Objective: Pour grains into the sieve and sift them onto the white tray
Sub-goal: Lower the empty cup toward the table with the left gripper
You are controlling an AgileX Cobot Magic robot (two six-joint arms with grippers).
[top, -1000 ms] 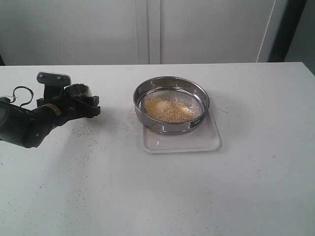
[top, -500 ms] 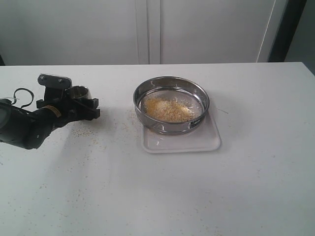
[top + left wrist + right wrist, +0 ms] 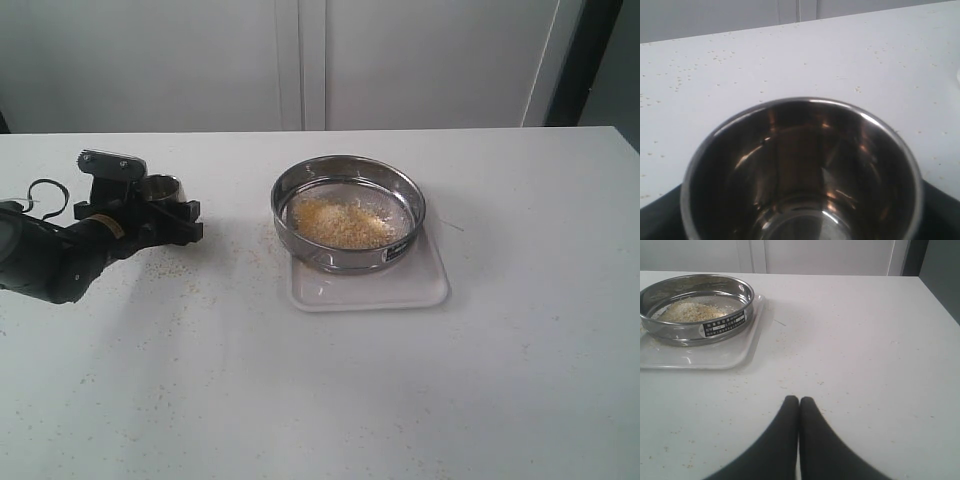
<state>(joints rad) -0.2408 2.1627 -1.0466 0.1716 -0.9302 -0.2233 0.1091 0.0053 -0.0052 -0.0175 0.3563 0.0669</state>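
The sieve (image 3: 345, 258) stands on the white tray (image 3: 400, 290) at mid table, with a heap of yellow and pale grains (image 3: 340, 222) on its mesh. In the right wrist view the sieve (image 3: 695, 330), its grains (image 3: 687, 311) and the tray (image 3: 700, 357) lie well ahead of my right gripper (image 3: 799, 401), which is shut and empty over bare table. That gripper does not show in the exterior view. At the far left my left gripper (image 3: 150, 212) is shut on a small steel cup (image 3: 157, 184). This cup (image 3: 800, 165) looks empty inside.
Stray grains are scattered over the white table (image 3: 200, 350), mostly between the cup and the tray and around the tray. A white wall or cabinet front (image 3: 300, 60) runs behind the table's far edge.
The left gripper and the cup sank slightly between one second and half a second ago and have held still since. Sieve, tray and grains have not moved.
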